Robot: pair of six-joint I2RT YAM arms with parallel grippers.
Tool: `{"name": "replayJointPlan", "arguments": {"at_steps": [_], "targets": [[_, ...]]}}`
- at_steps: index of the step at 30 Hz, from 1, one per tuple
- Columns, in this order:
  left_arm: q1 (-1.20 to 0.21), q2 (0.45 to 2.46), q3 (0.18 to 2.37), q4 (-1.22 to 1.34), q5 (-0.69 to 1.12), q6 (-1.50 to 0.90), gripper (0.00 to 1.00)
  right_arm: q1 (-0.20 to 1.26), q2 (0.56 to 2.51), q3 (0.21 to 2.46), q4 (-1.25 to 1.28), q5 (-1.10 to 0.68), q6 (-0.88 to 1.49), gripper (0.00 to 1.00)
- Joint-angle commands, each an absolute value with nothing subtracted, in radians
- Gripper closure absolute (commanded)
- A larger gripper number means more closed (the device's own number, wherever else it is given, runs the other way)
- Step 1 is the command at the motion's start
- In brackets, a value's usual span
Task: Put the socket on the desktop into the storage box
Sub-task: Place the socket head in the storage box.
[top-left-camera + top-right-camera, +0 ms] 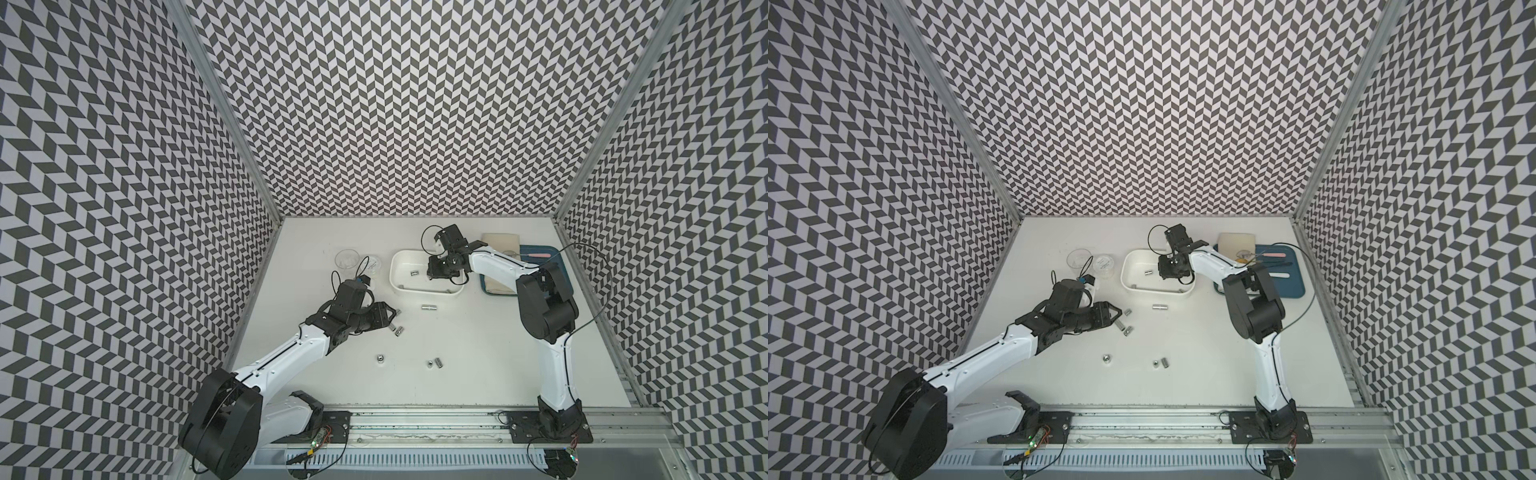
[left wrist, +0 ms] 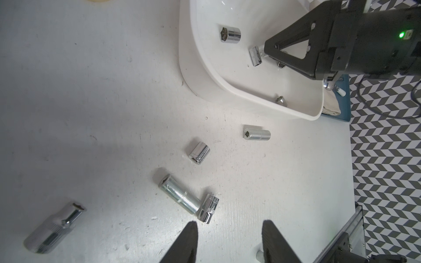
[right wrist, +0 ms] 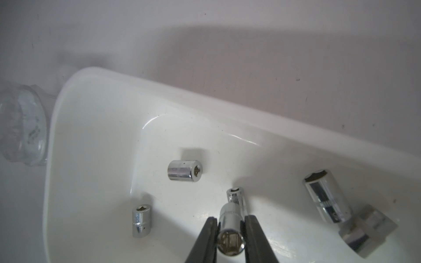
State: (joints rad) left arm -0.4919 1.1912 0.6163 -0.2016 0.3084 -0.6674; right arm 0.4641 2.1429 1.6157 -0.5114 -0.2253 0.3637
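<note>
The white storage box (image 1: 424,292) stands at the back middle of the desktop (image 1: 478,353). My right gripper (image 3: 231,219) reaches down into the box, shut on a chrome socket (image 3: 230,227) held just above the box floor. Several more sockets lie in the box, among them a short one (image 3: 185,170) and a long one (image 3: 327,198). My left gripper (image 2: 230,224) hangs open and empty over the desktop. Just beyond its fingertips lie a long socket (image 2: 178,197) touching a knurled socket (image 2: 209,207). Other loose sockets (image 1: 431,307) (image 1: 379,358) lie further out.
A clear plastic cup (image 1: 347,258) and a round clear lid (image 1: 372,264) stand left of the box, behind my left wrist. A blue tray (image 1: 544,254) with small tools and a beige cloth (image 1: 500,241) sit at the back right. Chevron walls close three sides.
</note>
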Motion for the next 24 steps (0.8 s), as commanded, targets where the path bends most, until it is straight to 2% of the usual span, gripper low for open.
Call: {"name": "replayJointPlan", "arguments": {"at_steps": [1, 8, 24], "targets": [[-0.485, 1.177, 0.605, -0.183, 0.307, -0.658, 0.51, 0.454, 2.164, 1.639, -0.448, -0.258, 0.383, 0.74], [-0.485, 1.173, 0.598, -0.187, 0.305, -0.662, 0.51, 0.437, 2.166, 1.631, -0.443, -0.263, 0.389, 0.65], [-0.484, 1.162, 0.603, -0.215, 0.294, -0.651, 0.51, 0.439, 1.953, 1.489, -0.417, -0.249, 0.373, 0.64]]}}
